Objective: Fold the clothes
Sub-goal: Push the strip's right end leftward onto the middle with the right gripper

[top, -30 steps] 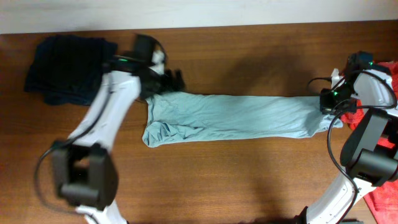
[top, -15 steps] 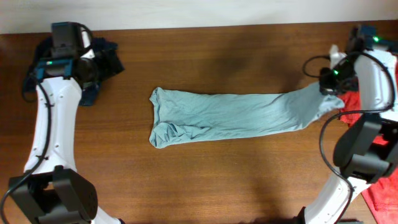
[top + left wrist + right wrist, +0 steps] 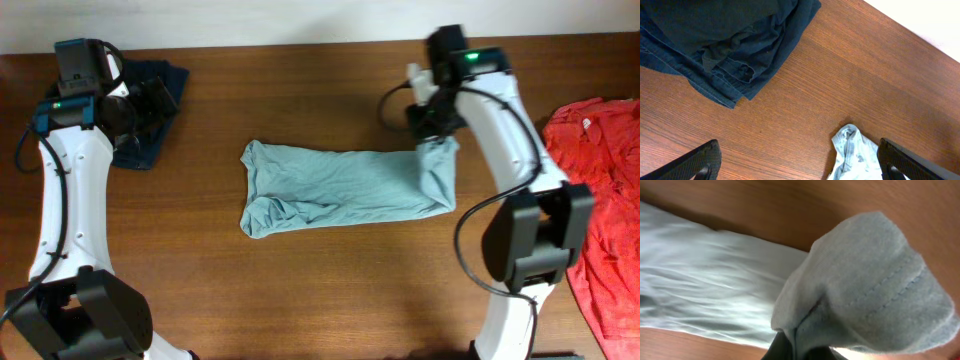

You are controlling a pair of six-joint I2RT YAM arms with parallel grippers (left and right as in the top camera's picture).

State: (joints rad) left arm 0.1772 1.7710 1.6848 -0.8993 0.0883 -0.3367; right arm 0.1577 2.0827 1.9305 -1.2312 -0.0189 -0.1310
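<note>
- Right gripper [image 3: 432, 138], upper middle of the frame, pinches the right end of the T-shirt [image 3: 340, 188].
- Left gripper [image 3: 800, 167], upper left, is wide open and holds nothing, near the navy garment [image 3: 715, 40].

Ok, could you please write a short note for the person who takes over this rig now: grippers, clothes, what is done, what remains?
Left gripper: open, empty, above the wooden table beside the dark navy cloth garment, folded at the far-left corner.
Right gripper: shut on the right end of the pale grey-teal cloth T-shirt, lifted off the table.
Done: T-shirt narrowed into a long band mid-table.
To do: probably lay this end leftward, then the red cloth shirt, spread at the right edge.
</note>
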